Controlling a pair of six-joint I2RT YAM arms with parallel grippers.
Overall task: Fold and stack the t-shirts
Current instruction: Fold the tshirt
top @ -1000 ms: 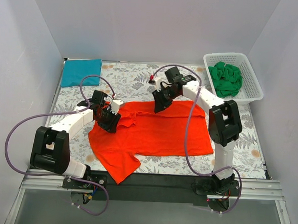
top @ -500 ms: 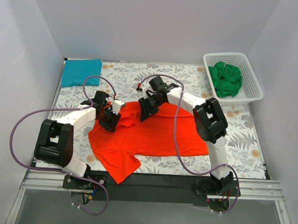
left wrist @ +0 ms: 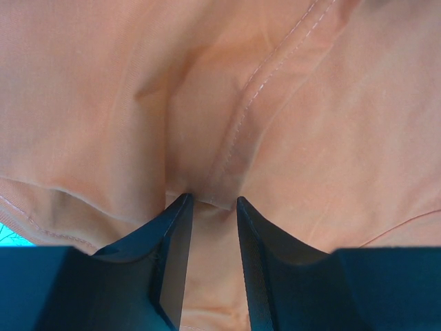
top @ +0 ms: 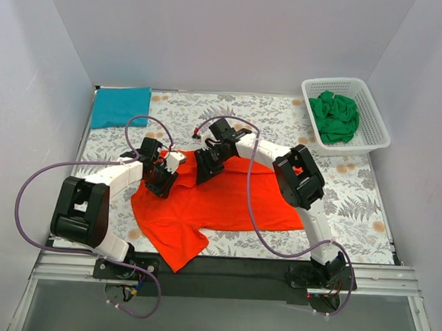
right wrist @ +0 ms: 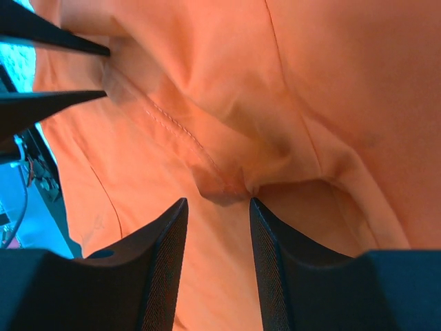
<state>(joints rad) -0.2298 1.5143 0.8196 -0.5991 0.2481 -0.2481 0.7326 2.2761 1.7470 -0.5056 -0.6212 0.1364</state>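
Left wrist: orange t-shirt between fingers

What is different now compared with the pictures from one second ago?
The right gripper travelled left along the far edge of the orange t-shirt, opening a little, and now sits close to the left gripper. That one is closing on the shirt. The green shirt, basket and folded blue shirt did not move.

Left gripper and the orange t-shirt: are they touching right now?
Touching. The left wrist view shows a seamed fold of the orange t-shirt lying between the fingers of the left gripper.
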